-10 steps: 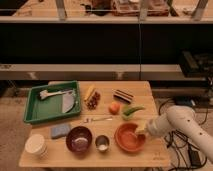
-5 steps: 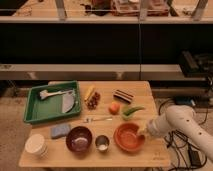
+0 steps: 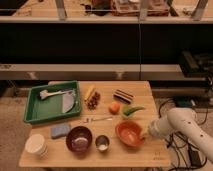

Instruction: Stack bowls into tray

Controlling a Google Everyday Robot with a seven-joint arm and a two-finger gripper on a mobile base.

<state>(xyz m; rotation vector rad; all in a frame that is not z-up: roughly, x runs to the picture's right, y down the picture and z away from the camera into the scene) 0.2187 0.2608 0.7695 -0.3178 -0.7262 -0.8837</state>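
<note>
A: Surface?
B: Wooden table, light top, viewed from the front and above. Pale floor around it, cables on the floor at right. Behind, long dark shelving across the whole width. Top shelf cluttered, contents not readable.

A: Gripper?
B: Gripper at the right rim of the orange bowl. Touching or just beside: touching. Spread or pressed together: pressed on the rim. White arm coming in from the right, past the table's front right corner. Orange bowl tilted, front row, right of centre, well apart from the tray.

A: Count, front to back?
B: Front row, left to right: one white cup, one maroon bowl, one steel cup, then the orange bowl. Bowls: two, unstacked, steel cup between them. Next back: one blue sponge, one thin utensil lying flat. Mid table: one round fruit, one green item just right of it. Further back: one dark cluster with a yellow piece at its far side, and one striped bar. One green tray at left rear, holding one pale utensil and one grey curved piece. Both bowls outside it, on the table.
</note>
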